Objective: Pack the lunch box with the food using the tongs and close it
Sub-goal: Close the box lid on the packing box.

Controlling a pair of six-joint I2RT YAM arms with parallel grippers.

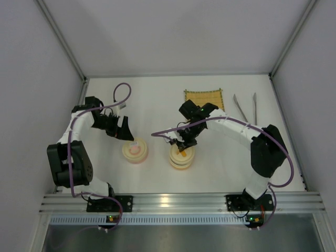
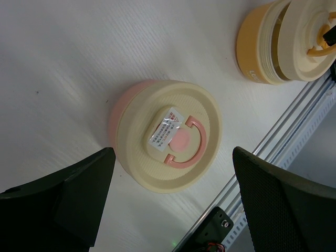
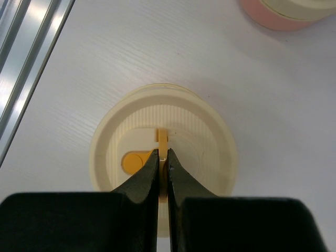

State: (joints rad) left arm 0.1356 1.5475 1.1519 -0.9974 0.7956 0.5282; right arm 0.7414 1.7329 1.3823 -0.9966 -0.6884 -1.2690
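The lunch box shows as two round lidded containers. The orange one (image 1: 181, 159) has a cream lid (image 3: 210, 137) with an upright orange handle (image 3: 163, 137). My right gripper (image 3: 163, 156) is shut on that handle from above. The pink container (image 1: 134, 151) stands to its left with its cream lid (image 2: 173, 105) on and its pink handle lying flat. My left gripper (image 2: 173, 157) hangs open just above it, with nothing between its fingers. The silver tongs (image 1: 245, 107) lie at the back right of the table. No food is in view.
A yellow woven mat (image 1: 204, 98) lies at the back, just left of the tongs. The aluminium rail (image 1: 178, 200) runs along the near table edge, close in front of both containers. White walls enclose the table on three sides.
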